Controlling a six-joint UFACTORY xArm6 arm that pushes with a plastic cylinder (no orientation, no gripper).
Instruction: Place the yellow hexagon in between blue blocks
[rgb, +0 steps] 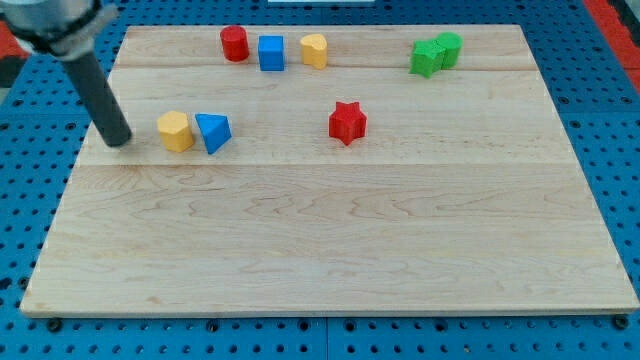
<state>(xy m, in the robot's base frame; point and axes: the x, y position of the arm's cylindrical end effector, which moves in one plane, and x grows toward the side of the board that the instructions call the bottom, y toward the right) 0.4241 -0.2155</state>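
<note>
- Nearest you, the wooden table (330, 260) lies bare.
- Midway up you find the red star (347, 122); at the view's left, the yellow hexagon (175, 131) stands just beside the blue triangular block (213, 131).
- My tip (119, 141) stands just left of the hexagon, apart from it.
- No claw exists to open or shut; nothing is held.
- The hexagon looks light, rigid, probably slippery: push a flat side squarely.
- Farthest: red cylinder (234, 43), blue cube (271, 52), yellow block (314, 49), green blocks (435, 54).
</note>
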